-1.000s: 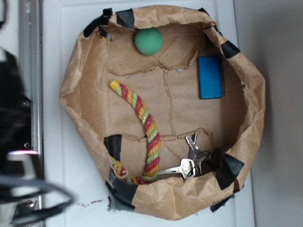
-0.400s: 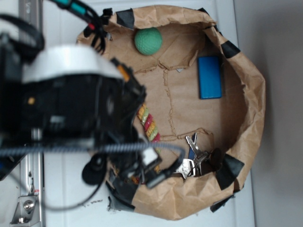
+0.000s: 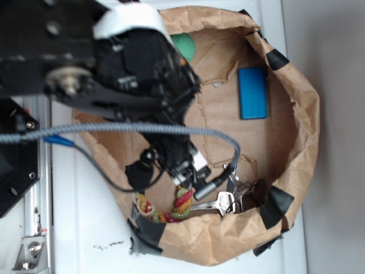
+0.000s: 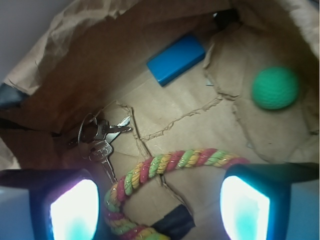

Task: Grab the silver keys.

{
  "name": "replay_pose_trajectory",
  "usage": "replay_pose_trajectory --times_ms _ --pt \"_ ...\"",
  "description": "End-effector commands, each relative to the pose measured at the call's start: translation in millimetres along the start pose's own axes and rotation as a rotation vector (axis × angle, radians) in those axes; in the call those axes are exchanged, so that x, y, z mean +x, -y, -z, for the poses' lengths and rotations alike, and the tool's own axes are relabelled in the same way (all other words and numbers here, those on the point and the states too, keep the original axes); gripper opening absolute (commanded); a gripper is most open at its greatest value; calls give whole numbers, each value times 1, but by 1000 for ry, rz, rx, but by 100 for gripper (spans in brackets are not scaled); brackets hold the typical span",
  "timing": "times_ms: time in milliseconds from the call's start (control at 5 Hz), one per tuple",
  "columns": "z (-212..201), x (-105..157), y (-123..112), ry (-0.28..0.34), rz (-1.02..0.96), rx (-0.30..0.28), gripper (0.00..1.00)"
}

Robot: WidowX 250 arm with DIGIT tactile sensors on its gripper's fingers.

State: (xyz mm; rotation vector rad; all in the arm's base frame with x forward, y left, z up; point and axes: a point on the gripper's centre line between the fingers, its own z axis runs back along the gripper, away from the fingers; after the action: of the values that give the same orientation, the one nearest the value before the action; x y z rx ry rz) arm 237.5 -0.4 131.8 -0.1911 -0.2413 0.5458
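The silver keys (image 3: 235, 195) lie on a ring with a dark fob in the lower right corner of the brown paper bin (image 3: 296, 142). In the wrist view the silver keys (image 4: 100, 140) sit above and slightly right of my left fingertip. My gripper (image 3: 194, 177) hovers over the multicoloured rope (image 3: 181, 202), just left of the keys. It is open, and between its glowing pads (image 4: 72, 210) only the rope (image 4: 165, 167) and the bin floor show. The gripper (image 4: 159, 210) holds nothing.
A blue block (image 3: 252, 93) lies at the right of the bin, and a green ball (image 3: 183, 45) at the top is partly hidden by the arm. Black tape patches (image 3: 276, 205) mark the crumpled paper wall. A metal rail (image 3: 34, 228) runs along the left.
The arm has swung in from the left and moved right and down over the bin. The gripper now sits over the rope's lower part, close to the keys. Nothing in the bin has moved.
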Motion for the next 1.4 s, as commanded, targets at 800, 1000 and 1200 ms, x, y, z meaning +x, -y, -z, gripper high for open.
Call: replay_pose_trajectory --times_ms 800,1000,1200 --pt "19 24 22 79 6 -241 100" --pt "14 27 24 65 43 -224 100" --pt "14 27 24 65 43 -224 100"
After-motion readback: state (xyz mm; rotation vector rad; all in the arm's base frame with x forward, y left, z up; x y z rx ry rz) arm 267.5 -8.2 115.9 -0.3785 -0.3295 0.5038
